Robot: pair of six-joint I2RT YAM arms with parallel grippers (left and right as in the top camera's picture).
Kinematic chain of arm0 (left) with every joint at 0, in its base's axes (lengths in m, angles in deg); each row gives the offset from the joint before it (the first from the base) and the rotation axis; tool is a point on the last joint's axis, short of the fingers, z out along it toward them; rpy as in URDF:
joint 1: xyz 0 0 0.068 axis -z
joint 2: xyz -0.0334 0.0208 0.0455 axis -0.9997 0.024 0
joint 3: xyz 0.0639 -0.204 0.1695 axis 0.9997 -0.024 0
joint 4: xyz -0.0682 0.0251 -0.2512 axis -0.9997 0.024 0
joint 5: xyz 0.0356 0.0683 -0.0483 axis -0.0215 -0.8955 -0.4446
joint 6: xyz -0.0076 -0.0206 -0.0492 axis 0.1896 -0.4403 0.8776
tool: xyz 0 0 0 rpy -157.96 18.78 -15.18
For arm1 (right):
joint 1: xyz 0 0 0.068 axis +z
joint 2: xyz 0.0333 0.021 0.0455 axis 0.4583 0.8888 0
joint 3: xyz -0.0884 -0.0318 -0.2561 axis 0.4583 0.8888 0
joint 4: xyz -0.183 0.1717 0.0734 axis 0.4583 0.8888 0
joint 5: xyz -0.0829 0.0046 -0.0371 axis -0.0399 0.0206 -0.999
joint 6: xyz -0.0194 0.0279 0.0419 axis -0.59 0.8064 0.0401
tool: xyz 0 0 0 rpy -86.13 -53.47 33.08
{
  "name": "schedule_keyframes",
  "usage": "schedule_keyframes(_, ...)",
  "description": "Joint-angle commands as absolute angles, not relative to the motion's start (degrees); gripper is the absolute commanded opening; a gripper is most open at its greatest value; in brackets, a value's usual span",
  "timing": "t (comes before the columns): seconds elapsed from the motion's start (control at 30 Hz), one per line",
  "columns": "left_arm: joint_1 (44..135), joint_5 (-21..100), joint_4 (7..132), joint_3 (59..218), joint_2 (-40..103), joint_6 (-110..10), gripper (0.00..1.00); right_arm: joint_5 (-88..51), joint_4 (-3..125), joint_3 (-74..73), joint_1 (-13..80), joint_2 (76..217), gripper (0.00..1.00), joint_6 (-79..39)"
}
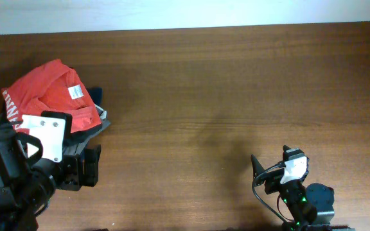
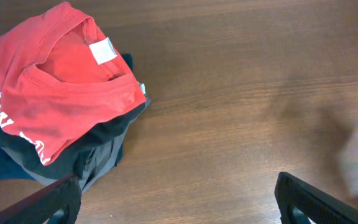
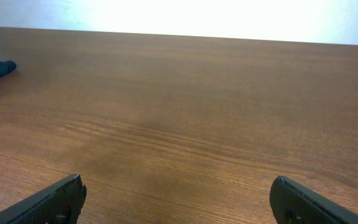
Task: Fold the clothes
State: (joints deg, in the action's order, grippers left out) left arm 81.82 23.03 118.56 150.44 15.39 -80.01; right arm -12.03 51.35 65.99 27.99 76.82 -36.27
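A: Biggest first?
B: Brown wood counter (image 1: 223,96), fills every view.
A: Task item?
B: Red-orange T-shirt (image 2: 55,93), crumpled, not folded, lying on top of a heap of dark garments (image 2: 98,155). The heap sits ahead and to the left of the left gripper (image 2: 178,186), collar end farthest from it.
A: Touching the gripper?
B: No. The left finger's tip is high above the dark heap's near edge, apart from the red cloth.
A: Left gripper state?
B: Spread wide, pinching nothing, counter wood between the fingers.
A: Right one?
B: Right gripper (image 3: 176,186) is spread wide too, holding nothing, facing bare wood. The shirt is well apart from it, far off to its left. Its wrist view only catches a dark cloth corner at the left edge.
A: Small stuff?
B: White lettering (image 2: 5,118) runs along the shirt's left side, partly hidden by the folds. White neck tag (image 2: 102,51) is at the collar, on the shirt's side far from the left gripper.
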Motion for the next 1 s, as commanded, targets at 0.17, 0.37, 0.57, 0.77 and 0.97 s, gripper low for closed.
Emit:
schedule_keyframes(0.17, 82.10, 22.64, 118.49, 150.53, 15.33, -79.50, 0.99, -11.53, 51.04, 66.56, 27.64, 76.19, 0.99, -36.40)
schedule_keyframes(0.37, 82.10, 22.64, 118.49, 150.53, 15.33, -79.50, 0.99, -11.53, 51.04, 66.56, 27.64, 76.19, 0.99, -36.40)
schedule_keyframes(0.57, 82.10, 22.62, 118.49, 150.53, 15.33, -79.50, 0.99, -11.53, 51.04, 66.56, 27.64, 76.19, 0.99, -36.40)
schedule_keyframes(0.77, 82.08, 21.22, 109.51, 146.81, 12.35, -81.01, 0.99, -11.53, 51.04, 66.56, 27.64, 76.19, 0.99, -36.40)
schedule_keyframes(0.97, 82.08, 23.80, 89.31, 126.31, 0.88, -81.01, 0.99, -11.53, 51.04, 66.56, 27.64, 76.19, 0.99, -36.40)
